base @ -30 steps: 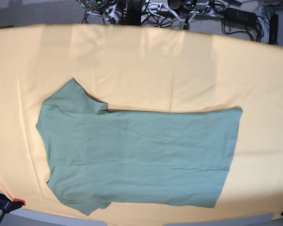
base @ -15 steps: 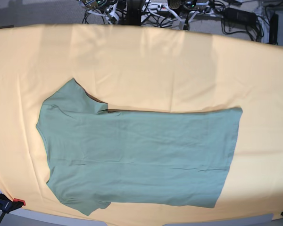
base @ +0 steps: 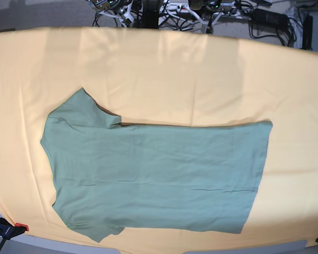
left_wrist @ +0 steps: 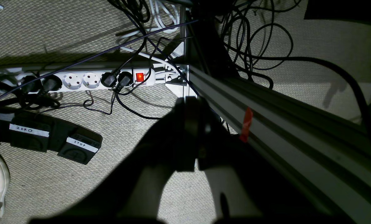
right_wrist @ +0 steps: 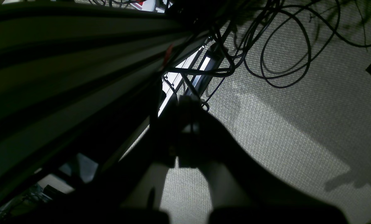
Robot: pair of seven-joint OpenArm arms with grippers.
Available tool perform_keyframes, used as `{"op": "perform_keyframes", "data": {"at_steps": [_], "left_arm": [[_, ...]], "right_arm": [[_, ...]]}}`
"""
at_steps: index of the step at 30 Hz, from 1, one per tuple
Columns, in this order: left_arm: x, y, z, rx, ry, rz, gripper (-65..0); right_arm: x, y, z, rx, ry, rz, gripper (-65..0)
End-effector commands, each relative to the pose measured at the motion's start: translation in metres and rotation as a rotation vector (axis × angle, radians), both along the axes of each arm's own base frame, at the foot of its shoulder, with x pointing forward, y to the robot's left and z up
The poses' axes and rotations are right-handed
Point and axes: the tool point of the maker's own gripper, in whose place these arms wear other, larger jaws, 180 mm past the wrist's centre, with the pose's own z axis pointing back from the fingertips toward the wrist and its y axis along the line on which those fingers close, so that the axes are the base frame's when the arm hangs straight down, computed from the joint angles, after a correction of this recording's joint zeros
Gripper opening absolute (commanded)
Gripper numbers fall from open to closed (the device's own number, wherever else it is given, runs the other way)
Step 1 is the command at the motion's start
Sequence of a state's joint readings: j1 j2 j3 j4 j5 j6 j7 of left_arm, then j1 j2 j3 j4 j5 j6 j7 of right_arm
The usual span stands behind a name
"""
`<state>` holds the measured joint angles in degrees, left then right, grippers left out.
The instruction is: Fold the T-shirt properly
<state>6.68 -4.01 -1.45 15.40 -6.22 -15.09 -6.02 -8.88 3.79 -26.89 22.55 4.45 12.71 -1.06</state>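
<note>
The T-shirt (base: 153,177) lies flat on the yellow-orange cloth (base: 175,74) over the counter, far from both my hands. My left hand (left_wrist: 191,137) and right hand (right_wrist: 185,130) are closed, holding nothing, above the carpet floor (right_wrist: 281,130) near cables (left_wrist: 254,37).

The T-shirt (base: 159,174) lies flat on the cloth (base: 201,79), collar end left, hem right.

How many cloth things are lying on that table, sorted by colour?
Green: 1, the T-shirt, spread flat.
Yellow-orange: 1, the big cloth under it.
Total: 2.
</note>
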Motion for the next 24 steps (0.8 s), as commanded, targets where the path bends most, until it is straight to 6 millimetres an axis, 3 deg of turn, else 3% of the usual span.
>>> {"op": "perform_keyframes", "data": {"at_steps": [1,11,17,24], "left_arm": [[0.003,0.0,0.001,-0.005,-0.012,0.004,-65.0],[0.006,-0.004,0.005,-0.055,-0.02,-0.013,-65.0],[-0.02,-0.001,0.003,-0.037,0.143,-0.102,-65.0],[-0.072,0.02,0.024,-0.031,0.142,-0.09,-65.0]], "right_arm": [[0.001,0.003,0.001,0.015,-0.007,0.006,-64.6],[0.002,0.004,0.001,0.016,-0.008,0.007,-64.6],[-0.021,-0.006,0.002,-0.06,0.111,0.084,-65.0],[-0.06,-0.001,0.024,-0.029,0.069,0.14,-65.0]]}}
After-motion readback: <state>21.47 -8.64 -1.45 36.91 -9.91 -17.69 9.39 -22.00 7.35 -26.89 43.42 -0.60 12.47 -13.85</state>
